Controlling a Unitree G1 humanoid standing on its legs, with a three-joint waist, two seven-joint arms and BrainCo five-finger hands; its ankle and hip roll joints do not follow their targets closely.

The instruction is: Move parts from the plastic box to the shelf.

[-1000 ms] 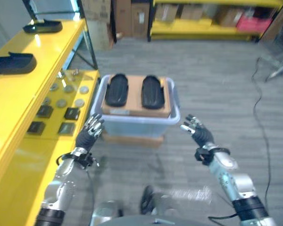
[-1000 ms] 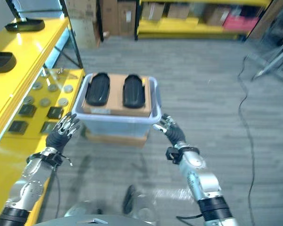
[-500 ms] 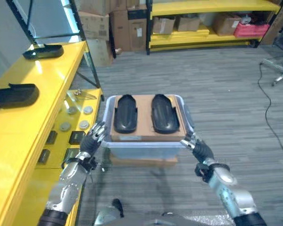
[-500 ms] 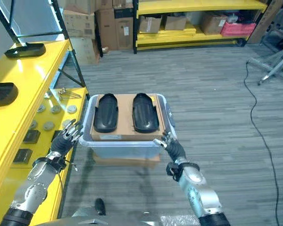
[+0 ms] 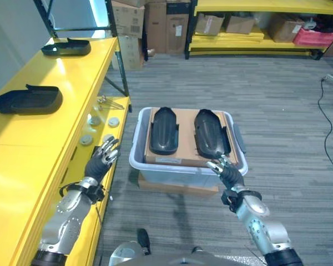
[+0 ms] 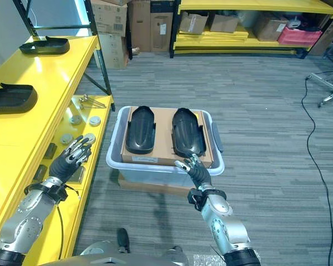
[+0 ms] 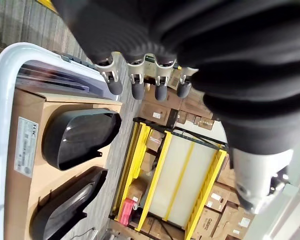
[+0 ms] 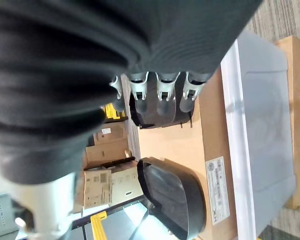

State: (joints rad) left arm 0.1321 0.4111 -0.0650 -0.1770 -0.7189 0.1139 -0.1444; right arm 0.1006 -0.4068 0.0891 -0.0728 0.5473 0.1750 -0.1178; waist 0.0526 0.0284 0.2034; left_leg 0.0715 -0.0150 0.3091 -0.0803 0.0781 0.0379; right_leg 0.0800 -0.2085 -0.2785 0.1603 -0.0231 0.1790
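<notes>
- A clear plastic box (image 5: 134,160) sits on the grey floor (image 5: 277,111), raised on a flat slab (image 5: 177,184), just beside the yellow shelf (image 5: 22,144) on the robot's left.
- Inside the box, a brown cardboard box (image 5: 187,145) carries two black moulded parts, a left part (image 5: 164,131) and a right part (image 5: 210,133), lying side by side lengthways; the cardboard box likely keeps them level and easy to lift.
- The left hand (image 5: 101,160) hovers with its fingers straight and spread, holding nothing, between the shelf edge and the box's left wall.
- The right hand (image 6: 193,169) is likewise open and empty, its fingers at the box's near right rim, close to the right part; whether they touch the rim cannot be told.
- Both hands flank the box, which suggests a reach toward the parts or the box itself is in preparation.
- Two more black parts (image 5: 26,100) (image 5: 66,47) already rest on the shelf's top level, well apart from each other; round discs and dark blocks (image 5: 97,128) lie on the lower level.
- A white label (image 6: 142,159) is stuck on the cardboard's near edge; its print is too small to read.
- Cardboard cartons (image 5: 155,22) and racking stand at the far wall.
</notes>
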